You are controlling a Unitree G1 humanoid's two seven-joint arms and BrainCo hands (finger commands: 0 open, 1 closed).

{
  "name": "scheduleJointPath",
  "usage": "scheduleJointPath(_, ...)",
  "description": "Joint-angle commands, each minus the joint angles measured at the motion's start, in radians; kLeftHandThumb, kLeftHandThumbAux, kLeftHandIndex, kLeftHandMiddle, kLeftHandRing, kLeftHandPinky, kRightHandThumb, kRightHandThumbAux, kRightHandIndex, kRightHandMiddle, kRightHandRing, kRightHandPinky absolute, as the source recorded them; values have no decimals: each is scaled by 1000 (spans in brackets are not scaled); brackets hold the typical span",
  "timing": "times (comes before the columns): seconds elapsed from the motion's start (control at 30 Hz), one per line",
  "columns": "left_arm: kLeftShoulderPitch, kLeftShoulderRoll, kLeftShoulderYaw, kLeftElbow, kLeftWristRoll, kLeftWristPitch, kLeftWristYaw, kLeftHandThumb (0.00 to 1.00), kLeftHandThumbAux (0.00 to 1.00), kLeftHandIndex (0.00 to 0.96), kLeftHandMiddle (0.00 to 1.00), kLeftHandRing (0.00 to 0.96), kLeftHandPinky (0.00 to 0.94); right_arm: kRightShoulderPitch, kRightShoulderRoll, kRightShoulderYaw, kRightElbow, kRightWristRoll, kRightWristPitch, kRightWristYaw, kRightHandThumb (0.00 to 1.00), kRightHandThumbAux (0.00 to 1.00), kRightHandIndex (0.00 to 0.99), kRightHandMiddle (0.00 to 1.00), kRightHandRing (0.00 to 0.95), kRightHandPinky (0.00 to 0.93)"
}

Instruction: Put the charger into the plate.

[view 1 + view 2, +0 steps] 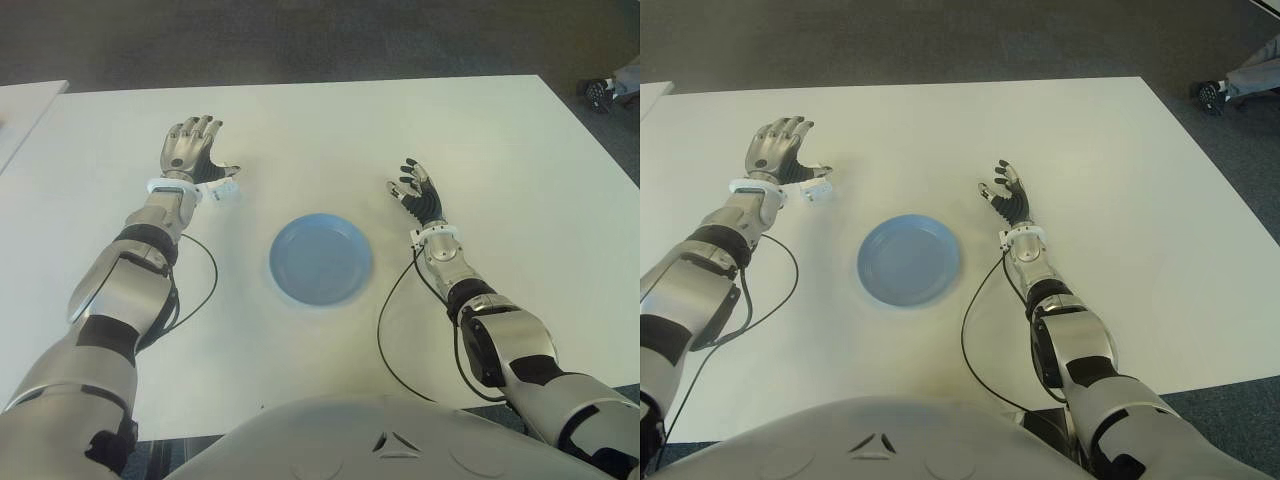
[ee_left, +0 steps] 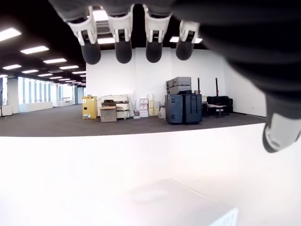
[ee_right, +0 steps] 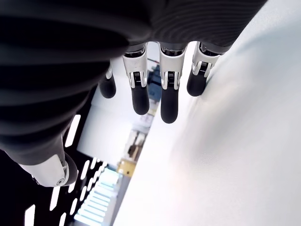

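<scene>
The charger (image 1: 222, 188), a small white block, lies on the white table (image 1: 500, 160) at the far left. My left hand (image 1: 195, 148) hovers just over it with fingers spread and thumb out, holding nothing. In the left wrist view the charger (image 2: 183, 206) sits below the open fingers (image 2: 123, 49). The round blue plate (image 1: 320, 258) is at the table's middle, with nothing in it. My right hand (image 1: 418, 190) shows to the right of the plate, fingers extended and open.
Thin black cables (image 1: 395, 330) trail along both forearms onto the table near the plate. A second white table (image 1: 25, 105) stands off to the left. A person's dark-shod foot is on the floor beyond the table's far right corner.
</scene>
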State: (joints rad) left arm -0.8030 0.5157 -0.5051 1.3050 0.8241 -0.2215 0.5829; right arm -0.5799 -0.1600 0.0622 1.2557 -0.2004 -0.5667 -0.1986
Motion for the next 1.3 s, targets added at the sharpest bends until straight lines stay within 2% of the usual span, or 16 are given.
scheduleJointPath(0.03,-6,8,-39,21,21,10,-33,0,461,0,0,0,0,90,47,24,67,-20,94,83,149,603,29,173,198,223)
scheduleJointPath(0.47,15,5,-86,22,16,-5,-63,0,450,0,0,0,0,92,49,25,64,-20,88,85,127,615,32,192,214,233)
scheduleJointPath(0.63,34,6,-86,23,4,-40,-86,0,446,0,0,0,0,93,48,29,62,-23,83,86,121,617,33,204,227,251)
scheduleJointPath(0.9,56,-5,-71,31,-25,-66,-121,0,457,0,0,0,0,92,42,39,61,-32,79,80,112,606,37,225,247,263)
scheduleJointPath(1.3,86,-39,-19,61,-93,-49,-234,0,496,0,0,0,0,94,37,50,61,-40,70,73,82,627,41,250,259,243)
